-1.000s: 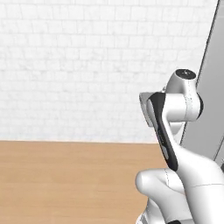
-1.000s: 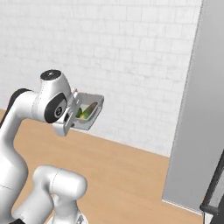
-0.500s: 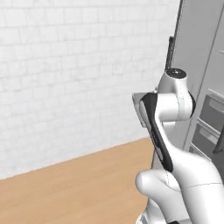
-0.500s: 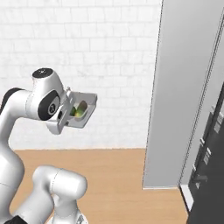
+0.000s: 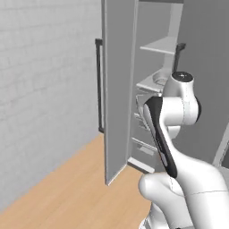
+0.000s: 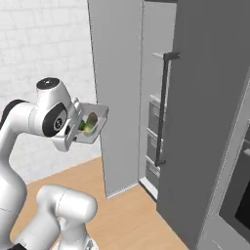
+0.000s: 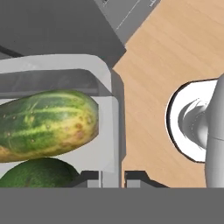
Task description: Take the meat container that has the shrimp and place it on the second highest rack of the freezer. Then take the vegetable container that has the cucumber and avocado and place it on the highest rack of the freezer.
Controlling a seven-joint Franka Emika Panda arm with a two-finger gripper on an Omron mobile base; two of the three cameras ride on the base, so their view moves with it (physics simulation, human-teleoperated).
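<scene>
The end effector (image 7: 111, 177) is closed down tight on the near wall of the vegetable container (image 6: 93, 123), carried high in open air left of the freezer (image 6: 161, 97). In the hand view a cucumber (image 7: 43, 122) lies across the tub above an avocado (image 7: 37, 173). The freezer door (image 5: 117, 89) stands open, its edge toward the robot, with bare wooden floor (image 5: 76, 192) beneath. Inside, the highest rack (image 5: 161, 44) juts toward the opening, a lower shelf (image 5: 152, 82) beneath it.

Green yellow-striped cucumber (image 7: 46, 124), pale-grey tub (image 7: 107, 87), grey freezer (image 6: 122, 88)
</scene>
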